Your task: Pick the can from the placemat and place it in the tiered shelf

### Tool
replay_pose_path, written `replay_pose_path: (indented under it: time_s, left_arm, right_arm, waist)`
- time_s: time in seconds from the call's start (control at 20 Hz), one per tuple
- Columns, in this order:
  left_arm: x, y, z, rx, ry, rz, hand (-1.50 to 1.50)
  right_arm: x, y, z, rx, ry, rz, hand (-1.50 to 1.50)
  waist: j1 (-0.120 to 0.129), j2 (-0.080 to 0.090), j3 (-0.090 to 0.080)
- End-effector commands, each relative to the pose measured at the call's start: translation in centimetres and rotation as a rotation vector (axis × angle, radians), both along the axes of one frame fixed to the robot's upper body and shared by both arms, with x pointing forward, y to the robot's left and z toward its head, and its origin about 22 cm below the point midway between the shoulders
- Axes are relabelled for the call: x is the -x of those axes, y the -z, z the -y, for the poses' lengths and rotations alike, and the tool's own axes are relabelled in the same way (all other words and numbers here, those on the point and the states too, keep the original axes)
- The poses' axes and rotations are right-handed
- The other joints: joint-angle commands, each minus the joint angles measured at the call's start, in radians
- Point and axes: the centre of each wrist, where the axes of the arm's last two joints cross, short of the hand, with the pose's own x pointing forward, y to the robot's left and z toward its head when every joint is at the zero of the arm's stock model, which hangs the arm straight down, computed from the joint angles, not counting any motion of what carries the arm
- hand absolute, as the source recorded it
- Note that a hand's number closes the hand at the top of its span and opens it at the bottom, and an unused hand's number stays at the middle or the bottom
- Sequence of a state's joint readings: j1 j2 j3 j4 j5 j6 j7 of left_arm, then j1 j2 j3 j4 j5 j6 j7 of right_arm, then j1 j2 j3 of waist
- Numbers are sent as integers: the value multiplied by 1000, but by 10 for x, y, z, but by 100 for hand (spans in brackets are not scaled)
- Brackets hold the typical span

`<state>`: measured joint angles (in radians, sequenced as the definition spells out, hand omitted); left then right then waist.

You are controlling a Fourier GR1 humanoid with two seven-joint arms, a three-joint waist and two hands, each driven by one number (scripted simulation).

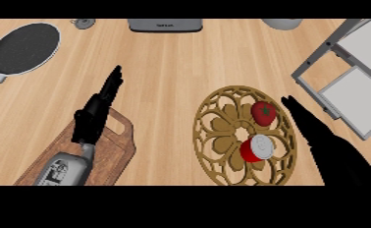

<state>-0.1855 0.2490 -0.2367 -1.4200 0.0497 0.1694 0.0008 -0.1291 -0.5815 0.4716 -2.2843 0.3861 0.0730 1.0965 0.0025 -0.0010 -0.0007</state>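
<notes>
Wooden table point(174, 65) fills the view, its grain running far to near. Toward the near right part lies a round, golden-brown placemat point(217, 138) of openwork flower pattern. On it the can point(255, 149), red with a pale top, stands upright on the mat's right half, and a red tomato point(264, 113) with a green stalk sits just beyond it, the two near each other but apart. The right hand point(315, 131), black, comes in from the near right corner with its fingers straight and together, lying along the placemat's right rim, beside the can and not closed on it. The shelf point(340, 74), grey-framed with pale panels, stands at the right edge, well apart from the can. The left hand point(98, 109) is over the near left part, fingers straight and pointing to the far edge, holding nothing; its forearm lies over a brown cutting board point(116, 146) at the near left corner. At the far left sits a dark round pan point(27, 49) with a pale rim. Along the far edge are a small grey round thing, a grey box point(165, 24) and a pale bowl point(282, 23), each partly cut off.
</notes>
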Motion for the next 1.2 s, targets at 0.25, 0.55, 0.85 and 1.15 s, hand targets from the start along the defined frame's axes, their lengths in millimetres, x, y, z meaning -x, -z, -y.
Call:
replay_pose_path:
  time_s: [0.25, 0.55, 0.85, 1.15]
  left_arm:
    - [-7, -1, -8, 9, 6, 2, 0]
    - [-12, -4, -12, -4, -4, 2, 0]
    - [0, 6, 6, 16, -12, 0, 0]
    - [-9, -16, -9, 15, 5, 7, 0]
  right_arm:
    - [5, 13, -8, 27, 78, -62, -150]
    - [-19, 20, -14, 48, 96, -89, -150]
    - [-8, 31, -20, 64, 107, -110, -150]
    - [-19, 46, -39, 109, 95, -125, -150]
  waist:
    - [-8, 0, 0]
    - [-5, 2, 0]
    - [-6, 1, 0]
    - [-2, 1, 0]
